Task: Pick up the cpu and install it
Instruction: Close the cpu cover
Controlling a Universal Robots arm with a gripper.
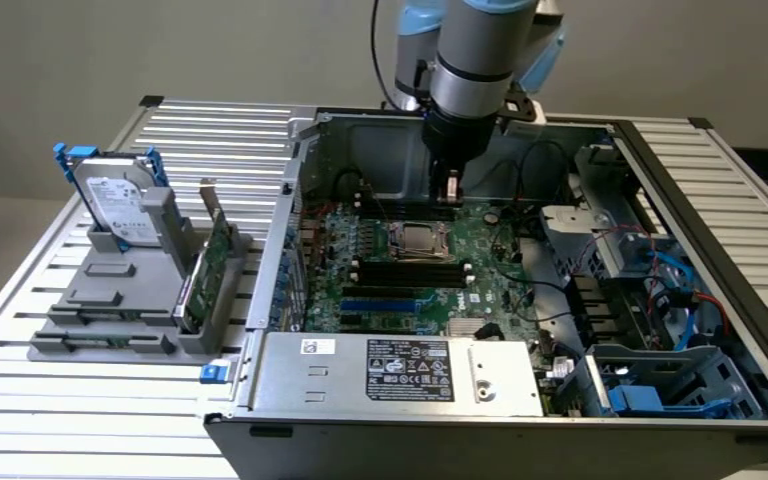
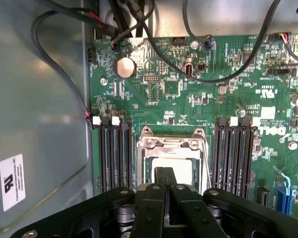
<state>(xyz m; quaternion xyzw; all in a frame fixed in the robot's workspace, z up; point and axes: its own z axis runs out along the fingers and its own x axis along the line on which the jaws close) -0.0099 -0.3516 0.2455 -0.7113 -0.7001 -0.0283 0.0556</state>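
Wrist view looks down past the gripper (image 2: 165, 171), whose two black fingers (image 2: 160, 178) are pressed flat together with nothing showing between them. Just beyond the fingertips is the metal-framed socket (image 2: 145, 145) on the green circuit board (image 2: 188, 99). A pale, shiny square lies inside that frame, and it looks like the cpu (image 2: 183, 171) seated there, though I cannot tell this for certain. Rows of black memory slots (image 2: 114, 153) run along both sides of the socket, level with the gripper's tips. Black cables (image 2: 54, 64) loop over the board's far edge and across the grey case wall.

From the exterior view, the gripper (image 1: 451, 192) hangs upright inside the open computer case (image 1: 398, 372), above the socket (image 1: 424, 243) and clear of it. Well away from the gripper, toward the exterior view's left, a grey holder (image 1: 104, 300) sits on the slatted tabletop (image 1: 77, 420). A hard drive (image 1: 117, 205) stands on edge in it.
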